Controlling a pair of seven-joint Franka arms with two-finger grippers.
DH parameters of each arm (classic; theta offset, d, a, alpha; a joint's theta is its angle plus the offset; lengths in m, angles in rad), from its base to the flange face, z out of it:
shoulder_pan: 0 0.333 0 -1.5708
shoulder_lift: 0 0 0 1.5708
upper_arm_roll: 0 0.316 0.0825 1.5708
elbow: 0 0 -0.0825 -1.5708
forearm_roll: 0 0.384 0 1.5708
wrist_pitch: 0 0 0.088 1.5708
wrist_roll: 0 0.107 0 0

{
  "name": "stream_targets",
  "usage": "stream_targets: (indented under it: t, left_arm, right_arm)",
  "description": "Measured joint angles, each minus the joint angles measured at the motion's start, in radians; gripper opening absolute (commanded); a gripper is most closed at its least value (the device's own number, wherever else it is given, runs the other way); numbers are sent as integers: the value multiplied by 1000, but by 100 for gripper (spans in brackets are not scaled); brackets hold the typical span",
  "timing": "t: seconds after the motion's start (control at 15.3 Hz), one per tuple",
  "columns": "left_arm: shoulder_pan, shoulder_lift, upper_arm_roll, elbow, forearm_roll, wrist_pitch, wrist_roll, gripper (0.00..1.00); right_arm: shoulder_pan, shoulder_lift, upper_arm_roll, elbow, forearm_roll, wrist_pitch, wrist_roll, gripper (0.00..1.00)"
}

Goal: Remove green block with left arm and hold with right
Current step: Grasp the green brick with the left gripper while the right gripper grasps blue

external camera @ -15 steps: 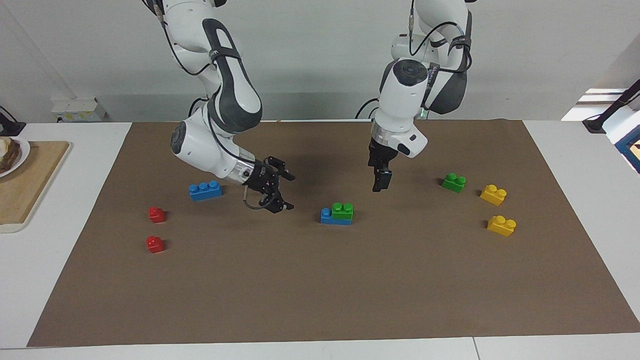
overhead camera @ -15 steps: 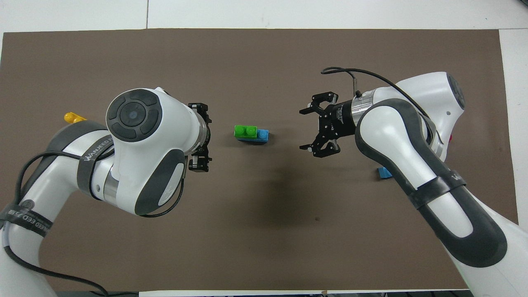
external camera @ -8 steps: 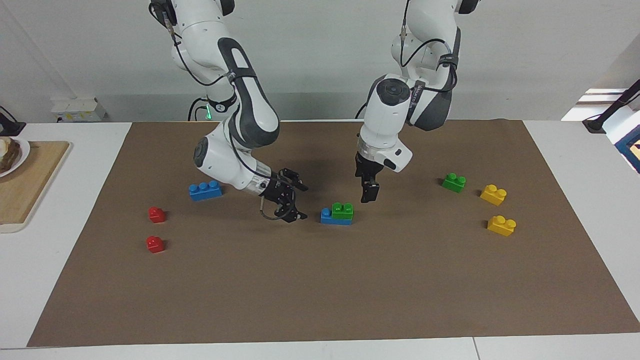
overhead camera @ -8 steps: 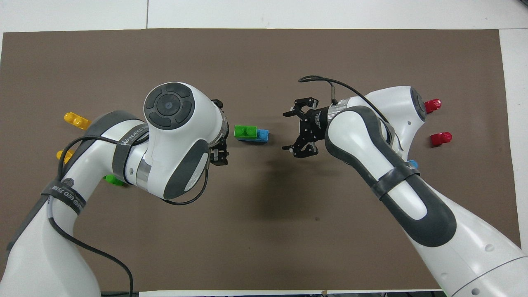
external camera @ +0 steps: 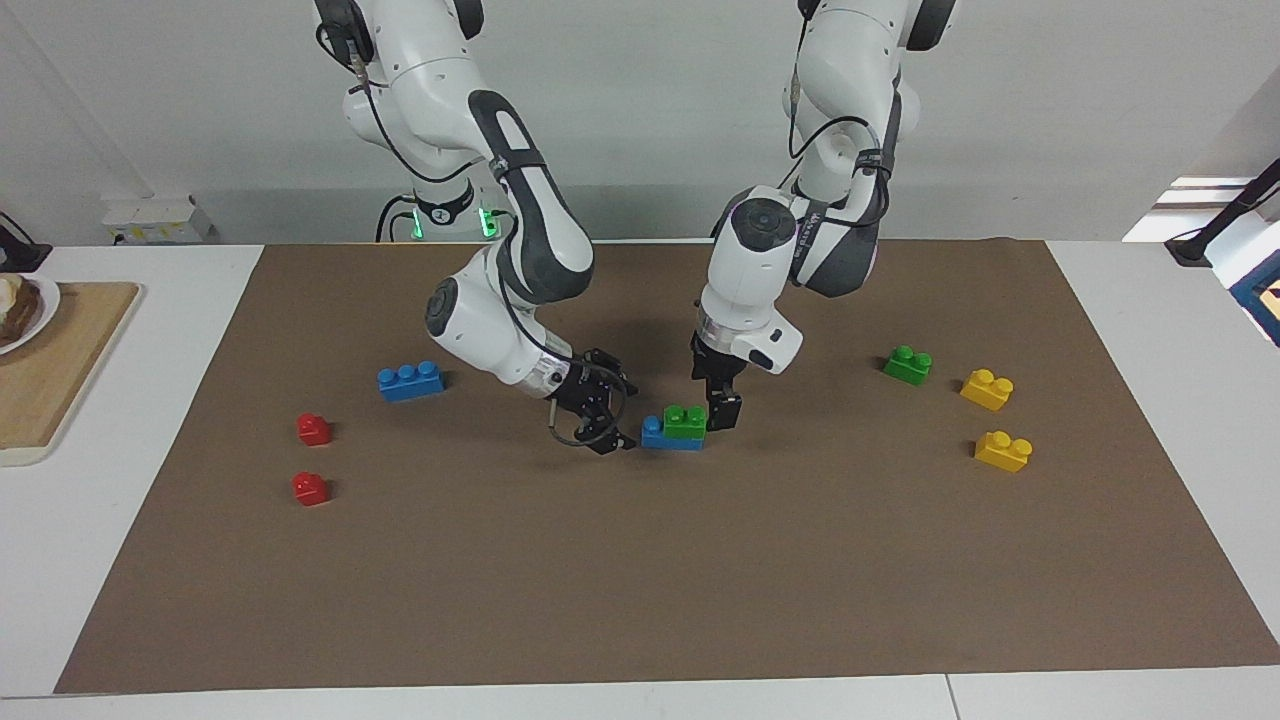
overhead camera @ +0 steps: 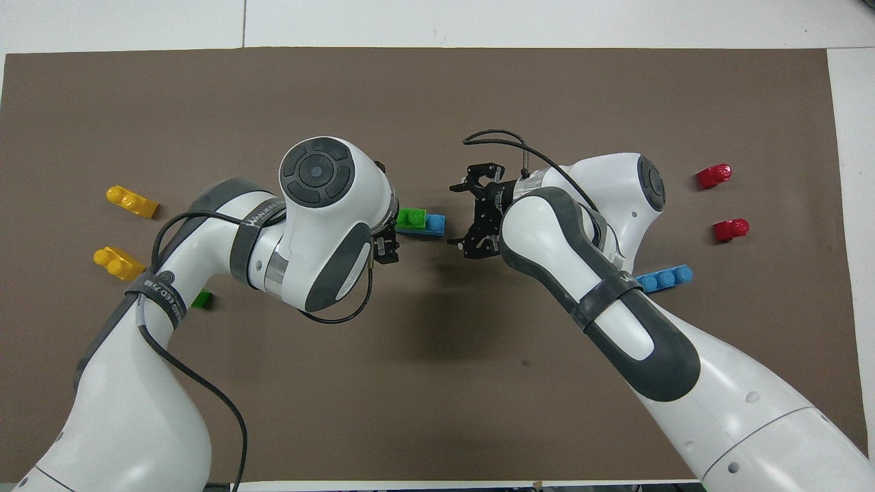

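Green block (external camera: 685, 421) seated on blue brick (external camera: 660, 435) mid-mat. Left gripper (external camera: 722, 412) still above block at left arm's end, fingers spread, nothing held. Right gripper (external camera: 612, 412) low by brick's bare end, jaws wide, empty.

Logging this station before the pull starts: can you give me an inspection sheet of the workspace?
Surface: brown mat on a white table.
Job's things: green block stacked on a blue brick.
Clutter: spare green brick, two yellow bricks, two red bricks, another blue brick.
Grippers: left gripper open above the green block; right gripper open beside the blue brick.
Cables: thin loop at the right gripper.
Surroundings: wooden board at the right arm's end.
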Motion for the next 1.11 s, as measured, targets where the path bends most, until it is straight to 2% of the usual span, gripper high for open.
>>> stream_targets:
  t: [0.85,1.11]
  left_arm:
    - [-24,45,0,1,0,38,-34,100]
    - [-29,52,0,-3,1,38,-38,100]
  right_arm:
    - [62,59,0,22,6,94,0,97]
    - [72,65,0,22,6,106,0,94]
